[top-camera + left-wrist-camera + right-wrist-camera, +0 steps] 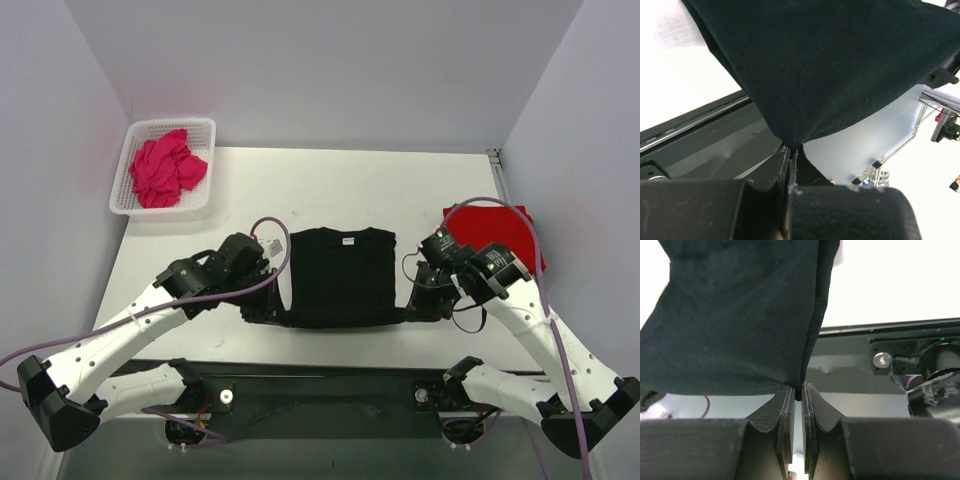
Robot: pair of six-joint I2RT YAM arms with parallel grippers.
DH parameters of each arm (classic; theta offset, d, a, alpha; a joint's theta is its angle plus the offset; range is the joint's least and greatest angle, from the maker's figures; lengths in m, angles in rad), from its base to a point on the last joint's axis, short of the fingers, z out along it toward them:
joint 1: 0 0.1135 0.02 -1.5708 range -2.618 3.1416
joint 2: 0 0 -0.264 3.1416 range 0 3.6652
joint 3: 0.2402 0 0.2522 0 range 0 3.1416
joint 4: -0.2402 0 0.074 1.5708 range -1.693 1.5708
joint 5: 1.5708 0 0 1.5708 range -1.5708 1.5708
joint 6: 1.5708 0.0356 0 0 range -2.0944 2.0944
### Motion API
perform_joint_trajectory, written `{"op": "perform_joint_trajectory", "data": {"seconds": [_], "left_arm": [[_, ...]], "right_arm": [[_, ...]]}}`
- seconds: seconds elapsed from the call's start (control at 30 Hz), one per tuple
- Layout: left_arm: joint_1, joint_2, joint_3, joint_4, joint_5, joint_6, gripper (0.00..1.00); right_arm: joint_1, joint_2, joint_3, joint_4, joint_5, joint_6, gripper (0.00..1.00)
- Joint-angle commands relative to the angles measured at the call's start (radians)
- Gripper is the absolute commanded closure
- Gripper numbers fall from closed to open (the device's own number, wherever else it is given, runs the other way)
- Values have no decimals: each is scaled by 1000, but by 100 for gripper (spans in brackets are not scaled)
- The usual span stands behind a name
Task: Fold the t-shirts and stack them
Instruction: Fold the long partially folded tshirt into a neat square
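Note:
The black t-shirt (340, 272) lies spread in the middle of the table, its near hem lifted at both corners. My left gripper (256, 308) is shut on the shirt's near left corner (790, 100). My right gripper (420, 308) is shut on the near right corner (740, 330). The bright red t-shirt (500, 228) lies folded at the right, behind my right arm. The magenta-pink t-shirt (165, 168) lies crumpled in the basket at the back left.
The white mesh basket (127, 168) stands at the table's far left corner. White walls close in the left, back and right sides. The black rail (320, 375) runs along the near edge.

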Motion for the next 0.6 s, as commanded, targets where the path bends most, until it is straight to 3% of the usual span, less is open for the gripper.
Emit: {"op": "perform_joint_trajectory", "data": {"seconds": [0.0,0.3,0.57], "left_arm": [[19,33,58,-6,-12,5,100],[165,162,119,164,76,57,100],[205,315,208,208,80,122,100]], "right_arm": [[-13,62,75,-104,133,-3,100],[-142,239,258,-53,169,-143,100],[-265,418,437,-41,153,-279,100]]}}
